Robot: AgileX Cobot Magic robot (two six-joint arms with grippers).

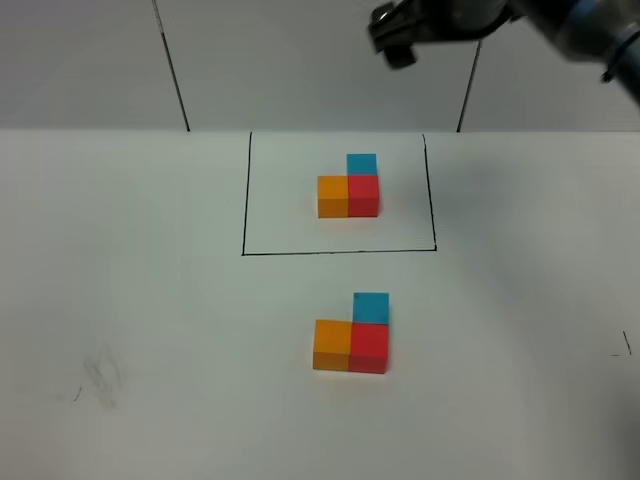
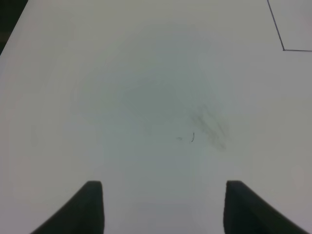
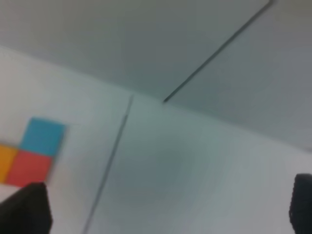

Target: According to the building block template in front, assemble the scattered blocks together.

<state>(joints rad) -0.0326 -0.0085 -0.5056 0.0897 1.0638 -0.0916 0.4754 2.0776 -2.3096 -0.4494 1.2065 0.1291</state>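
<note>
Template: the building block template sits inside a thin black rectangle outline drawn on the white desk; orange and red cubes side by side, light blue cube behind the red one.

Scattered blocks: the scattered blocks lie nearer the camera than the outline, just outside its front line, already joined in the same L: orange cube touching red cube, light blue cube touching the red one on its far side.

Long axis: the orange-red pair runs parallel to the front line of the outline; the blue cube points toward that line.

Right gripper: the right gripper hangs high beyond the outline's far side, well apart from both trios. Its wrist view, blurred, shows the fingers spread wide at either edge with nothing between them, and a framed trio off to one side, probably the template.

Left gripper: the left gripper is out of the high view; its wrist view shows the two fingertips parted over bare desk, gripping nothing, a corner of the outline well away.

Surface: plain white desk with faint grey scuff marks, far to the left of the scattered blocks.

Room: a pale wall rises behind the outline, crossed by dark seams.
</note>
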